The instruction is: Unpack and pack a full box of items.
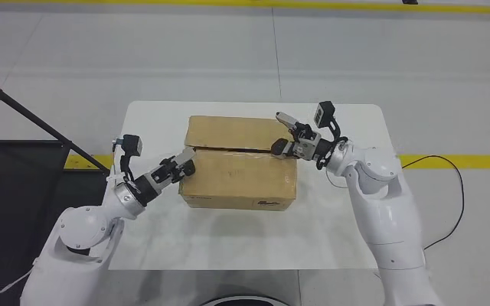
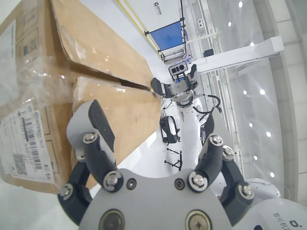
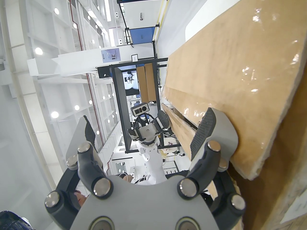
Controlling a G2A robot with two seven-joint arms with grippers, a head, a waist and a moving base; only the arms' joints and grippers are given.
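The closed cardboard box (image 1: 239, 172) sits in the middle of the bench (image 1: 153, 229). From above, the left jaws and right jaws meet its opposite ends, both spread wide. The left wrist view adds barcode labels (image 2: 27, 144) under tape, and the right wrist view shows a fingertip (image 3: 211, 130) against the top seam (image 3: 178, 116).

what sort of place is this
Likely a robot test hall or lab: a white table with a cardboard box, yellow floor lines, blue partition panels and rows of ceiling lights.
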